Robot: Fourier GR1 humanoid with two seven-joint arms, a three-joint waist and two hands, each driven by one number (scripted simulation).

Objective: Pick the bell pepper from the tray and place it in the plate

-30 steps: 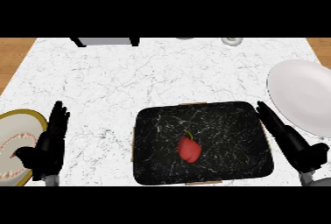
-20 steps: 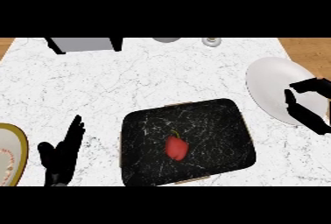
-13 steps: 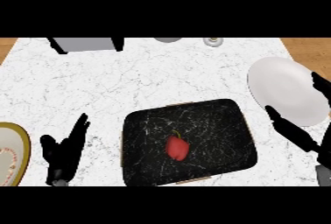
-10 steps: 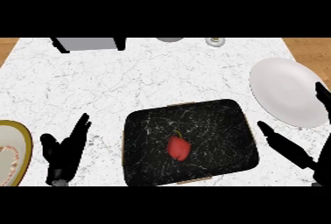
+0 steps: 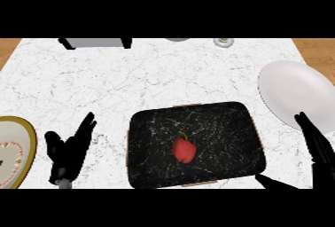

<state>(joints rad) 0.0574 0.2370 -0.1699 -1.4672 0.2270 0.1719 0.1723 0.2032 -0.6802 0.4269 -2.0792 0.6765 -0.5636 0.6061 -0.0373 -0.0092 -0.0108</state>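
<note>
Lying near the middle of the dark tray (image 5: 242,116), the red bell pepper (image 5: 185,150) looks light, smooth-skinned and likely slippery; a hold across its broad body, below the thin stem, seems soundest. Right hand (image 5: 318,148) is open at the tray's right edge, fingers straight, touching nothing. Left hand (image 5: 68,150) is held open above the table (image 5: 131,80). White plate (image 5: 294,95) lies bare.

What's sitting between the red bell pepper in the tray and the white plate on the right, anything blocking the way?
Nothing visible blocks it. The bell pepper lies alone in the black tray; only the tray's low rim and bare counter separate it from the white plate. The right hand is beside the tray.
</note>
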